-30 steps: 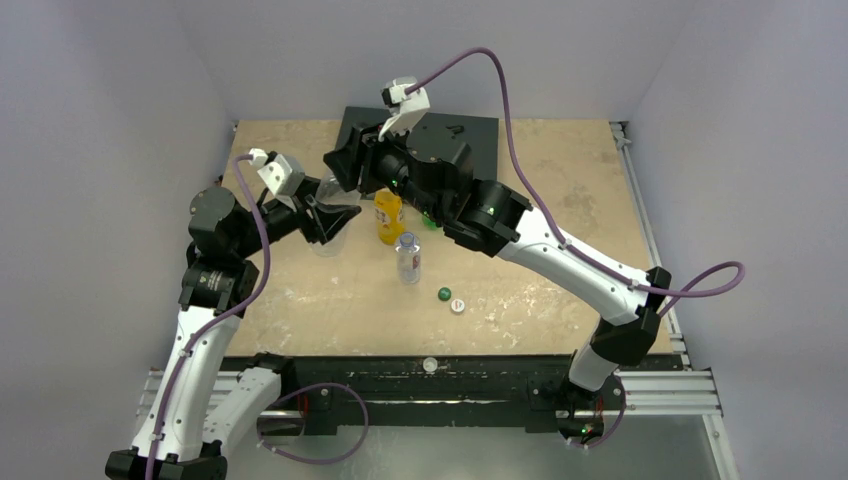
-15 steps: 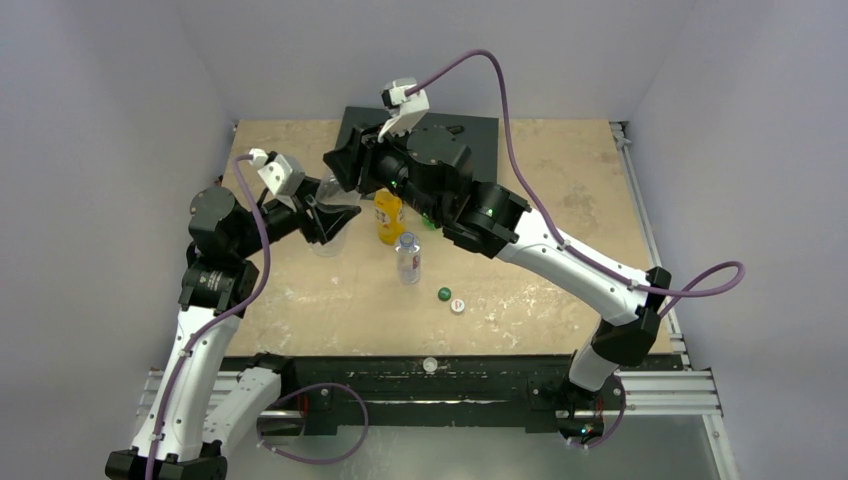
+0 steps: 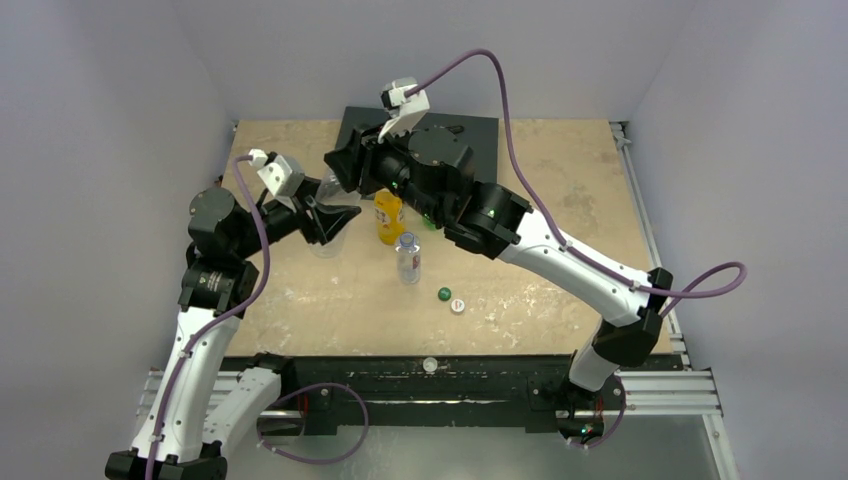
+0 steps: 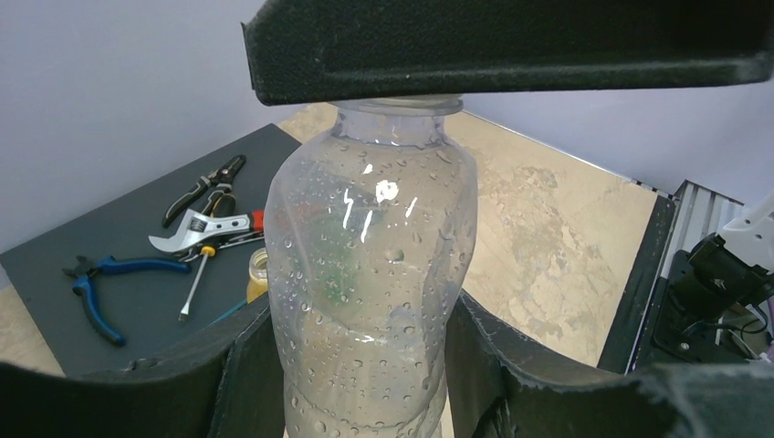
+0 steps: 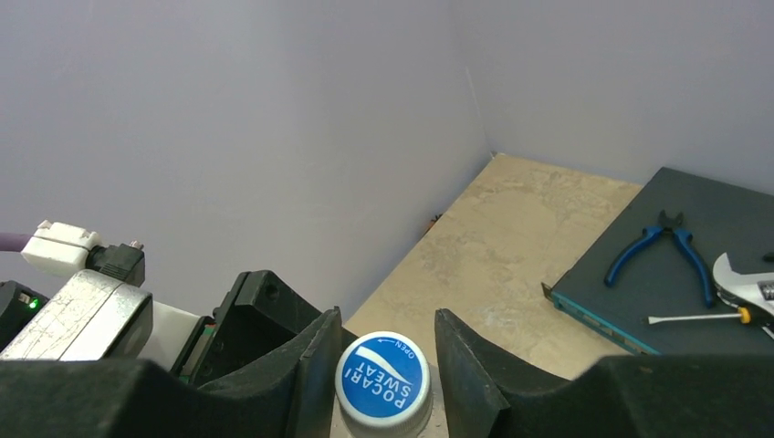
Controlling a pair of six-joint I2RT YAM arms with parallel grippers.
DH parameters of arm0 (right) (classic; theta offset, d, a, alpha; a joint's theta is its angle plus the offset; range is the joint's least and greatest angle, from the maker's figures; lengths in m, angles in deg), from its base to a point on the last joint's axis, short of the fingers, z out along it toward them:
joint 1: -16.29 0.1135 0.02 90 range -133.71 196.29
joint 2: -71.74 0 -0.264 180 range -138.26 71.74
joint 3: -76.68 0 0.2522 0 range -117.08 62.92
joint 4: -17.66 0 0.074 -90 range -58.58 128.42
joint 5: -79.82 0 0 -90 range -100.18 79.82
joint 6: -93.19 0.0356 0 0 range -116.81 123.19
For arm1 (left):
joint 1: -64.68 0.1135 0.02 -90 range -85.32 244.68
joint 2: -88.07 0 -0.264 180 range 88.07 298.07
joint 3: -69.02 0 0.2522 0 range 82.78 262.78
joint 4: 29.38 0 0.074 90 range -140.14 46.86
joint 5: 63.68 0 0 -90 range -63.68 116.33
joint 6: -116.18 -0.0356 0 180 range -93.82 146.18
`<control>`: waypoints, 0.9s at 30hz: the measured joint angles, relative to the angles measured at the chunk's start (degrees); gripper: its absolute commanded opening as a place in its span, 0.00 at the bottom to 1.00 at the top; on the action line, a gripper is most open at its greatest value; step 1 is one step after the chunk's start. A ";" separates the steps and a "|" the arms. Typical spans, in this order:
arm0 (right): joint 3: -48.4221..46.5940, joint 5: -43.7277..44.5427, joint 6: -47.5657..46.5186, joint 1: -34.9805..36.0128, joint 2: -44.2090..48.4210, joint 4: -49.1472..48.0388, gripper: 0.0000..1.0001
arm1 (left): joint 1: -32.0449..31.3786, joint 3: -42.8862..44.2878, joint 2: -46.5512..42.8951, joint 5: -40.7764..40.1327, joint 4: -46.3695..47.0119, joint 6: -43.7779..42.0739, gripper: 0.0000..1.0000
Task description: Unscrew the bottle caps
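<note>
My left gripper (image 3: 335, 218) is shut on the larger clear bottle (image 4: 370, 274), a finger pressed on each side of its wet body (image 4: 360, 365); the bottle is held upright in the air, left (image 3: 325, 245) of centre. Its blue cap (image 5: 382, 379) sits on the neck. My right gripper (image 5: 383, 365) straddles this cap from the side with its jaws slightly apart, a thin gap showing on the right; it also shows in the top view (image 3: 345, 170). The orange-yellow bottle (image 3: 388, 218) and the clear blue-labelled bottle (image 3: 408, 260) stand at the centre. A green cap (image 3: 444, 294) and a white cap (image 3: 458, 306) lie loose.
The green bottle (image 3: 430, 222) is mostly hidden behind the right arm. A dark mat (image 3: 480, 140) at the back holds blue pliers (image 4: 96, 283), a wrench (image 4: 196, 228) and a screwdriver (image 4: 196, 274). Another white cap (image 3: 430, 365) rests on the black front rail. Walls close in on three sides.
</note>
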State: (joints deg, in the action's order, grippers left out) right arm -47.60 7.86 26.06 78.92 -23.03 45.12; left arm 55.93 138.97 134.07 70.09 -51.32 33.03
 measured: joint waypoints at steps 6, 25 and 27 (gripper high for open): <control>0.00 0.04 -0.24 0.00 0.61 -0.11 0.47 | 0.00 0.00 -0.07 0.04 -0.07 0.04 0.32; 0.00 -0.92 0.02 0.00 1.18 -0.87 0.42 | 0.00 0.00 -0.37 0.02 -0.04 0.07 0.31; 0.20 -0.96 0.02 0.00 1.18 -1.09 0.40 | 0.00 0.00 -0.37 0.02 -0.07 0.07 0.31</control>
State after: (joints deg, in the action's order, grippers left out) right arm -47.41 6.90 26.08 78.92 -21.85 44.02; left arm 55.93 138.97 133.70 70.12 -51.39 33.10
